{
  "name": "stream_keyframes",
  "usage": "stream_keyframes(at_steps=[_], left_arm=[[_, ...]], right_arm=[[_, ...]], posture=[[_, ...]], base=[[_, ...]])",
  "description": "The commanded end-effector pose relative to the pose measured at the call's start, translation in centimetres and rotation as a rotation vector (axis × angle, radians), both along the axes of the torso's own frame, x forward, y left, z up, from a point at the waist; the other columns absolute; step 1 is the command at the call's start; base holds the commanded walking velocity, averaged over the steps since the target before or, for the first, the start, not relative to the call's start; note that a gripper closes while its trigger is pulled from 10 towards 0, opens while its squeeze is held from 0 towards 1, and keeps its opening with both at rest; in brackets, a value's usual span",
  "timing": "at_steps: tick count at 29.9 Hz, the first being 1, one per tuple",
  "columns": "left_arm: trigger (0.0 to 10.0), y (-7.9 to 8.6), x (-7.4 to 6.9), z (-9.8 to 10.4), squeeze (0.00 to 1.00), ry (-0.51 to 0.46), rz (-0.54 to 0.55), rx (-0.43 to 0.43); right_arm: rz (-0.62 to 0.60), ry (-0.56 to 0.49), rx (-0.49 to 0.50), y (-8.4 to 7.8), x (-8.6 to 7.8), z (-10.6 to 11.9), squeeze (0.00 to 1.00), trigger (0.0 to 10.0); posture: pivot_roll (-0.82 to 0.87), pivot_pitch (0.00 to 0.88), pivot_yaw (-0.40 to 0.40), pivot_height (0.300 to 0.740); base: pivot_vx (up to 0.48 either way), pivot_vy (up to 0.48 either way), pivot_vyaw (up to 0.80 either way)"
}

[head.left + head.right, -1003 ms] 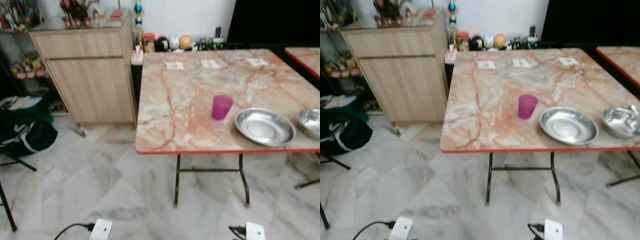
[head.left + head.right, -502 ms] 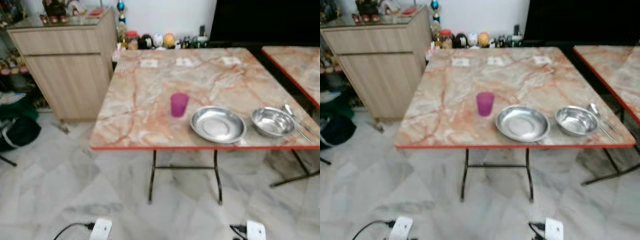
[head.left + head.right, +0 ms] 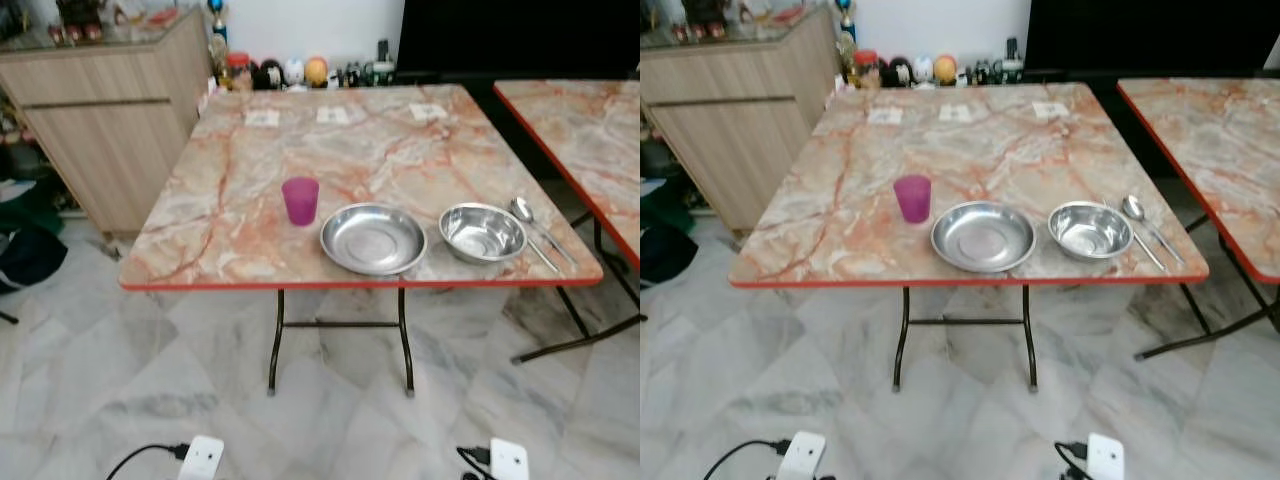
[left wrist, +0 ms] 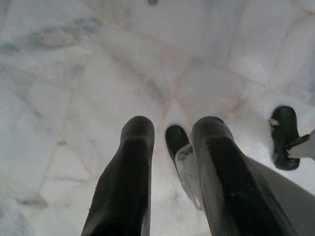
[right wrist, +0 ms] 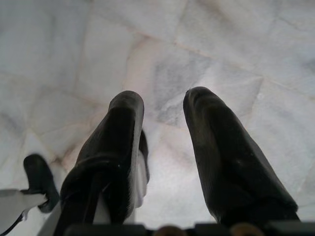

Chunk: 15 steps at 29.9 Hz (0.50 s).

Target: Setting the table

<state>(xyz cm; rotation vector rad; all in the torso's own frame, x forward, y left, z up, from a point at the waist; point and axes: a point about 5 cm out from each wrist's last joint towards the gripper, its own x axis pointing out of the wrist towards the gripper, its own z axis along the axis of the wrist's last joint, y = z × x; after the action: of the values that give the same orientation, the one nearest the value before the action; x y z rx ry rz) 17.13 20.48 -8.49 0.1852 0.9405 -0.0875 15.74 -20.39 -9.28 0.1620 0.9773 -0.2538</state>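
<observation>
You face marble table (image 3: 240,170) on pale tiled floor (image 3: 150,390). Along its near edge, left to right: purple cup (image 3: 300,200), steel plate (image 3: 373,238), steel bowl (image 3: 482,232), spoon (image 3: 532,225). Left gripper (image 4: 172,130) and right gripper (image 5: 162,105) hang over floor, fingers spread, empty.

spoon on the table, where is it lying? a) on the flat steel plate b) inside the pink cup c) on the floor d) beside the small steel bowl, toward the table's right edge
d: the spoon lies flat on the table, just right of the small steel bowl.
</observation>
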Motion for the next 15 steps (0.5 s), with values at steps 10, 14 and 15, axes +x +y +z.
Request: stream_keyframes(at_steps=[10, 14, 15], left_arm=[[10.0, 1.94, 0.74, 0.64, 0.00, -0.016, 0.187, -0.071], [10.0, 1.92, 0.71, 0.62, 0.00, -0.017, 0.188, -0.072], [10.0, 1.92, 0.71, 0.62, 0.00, -0.017, 0.188, -0.072]], right_arm=[[0.099, -0.099, 0.099, 2.01, 3.17, 1.19, 0.00, 10.0], [0.120, -0.081, 0.080, 1.87, 2.95, 1.08, 0.00, 10.0], [0.120, -0.081, 0.080, 1.87, 2.95, 1.08, 0.00, 10.0]], posture=[[0.19, 0.000, -0.149, 0.740], [0.19, 0.000, -0.151, 0.740], [0.19, 0.000, -0.151, 0.740]], base=[[0.000, 0.000, 0.00], [0.000, 0.000, 0.00], [0.000, 0.000, 0.00]])
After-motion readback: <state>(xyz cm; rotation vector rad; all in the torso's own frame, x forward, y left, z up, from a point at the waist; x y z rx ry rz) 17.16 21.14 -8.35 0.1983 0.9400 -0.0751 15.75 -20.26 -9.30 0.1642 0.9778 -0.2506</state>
